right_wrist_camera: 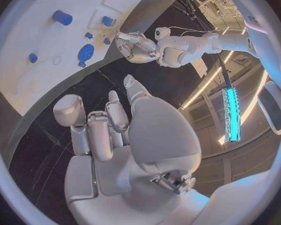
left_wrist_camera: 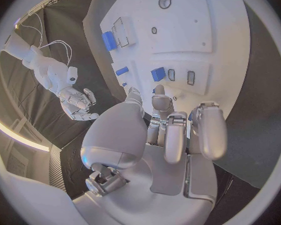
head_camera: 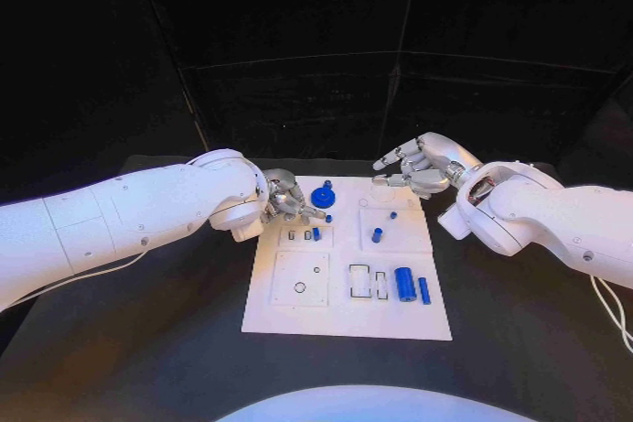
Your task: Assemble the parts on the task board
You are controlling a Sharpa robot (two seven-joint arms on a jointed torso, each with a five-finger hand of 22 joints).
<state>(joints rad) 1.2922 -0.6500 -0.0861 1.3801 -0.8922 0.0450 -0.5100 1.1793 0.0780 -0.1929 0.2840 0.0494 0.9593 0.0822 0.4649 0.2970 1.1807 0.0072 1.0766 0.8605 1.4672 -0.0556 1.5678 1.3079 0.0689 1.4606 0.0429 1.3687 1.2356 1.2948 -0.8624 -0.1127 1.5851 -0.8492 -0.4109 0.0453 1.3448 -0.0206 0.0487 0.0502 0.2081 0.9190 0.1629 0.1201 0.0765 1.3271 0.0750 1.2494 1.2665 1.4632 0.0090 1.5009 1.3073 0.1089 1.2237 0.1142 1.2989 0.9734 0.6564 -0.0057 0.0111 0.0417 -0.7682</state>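
Observation:
The white task board [head_camera: 346, 305] lies in the middle of the black table. On it are a round blue disc [head_camera: 323, 199], a small blue block [head_camera: 316, 233], several small blue pegs [head_camera: 376, 234], a blue cylinder [head_camera: 405, 284] and a thin blue bar [head_camera: 423, 289]. My left hand [head_camera: 288, 205] hovers over the board's far left edge beside the disc. Its fingers are half curled with nothing between them, and its fingertips [left_wrist_camera: 158, 91] are close to the blue block [left_wrist_camera: 158, 74]. My right hand [head_camera: 420, 168] hangs above the board's far right corner with its fingers half curled and empty.
Empty rectangular slots [head_camera: 359, 281] lie beside the cylinder, and a square plate with a small hole [head_camera: 299, 286] sits at the board's near left. Black table [head_camera: 145, 349] surrounds the board on every side.

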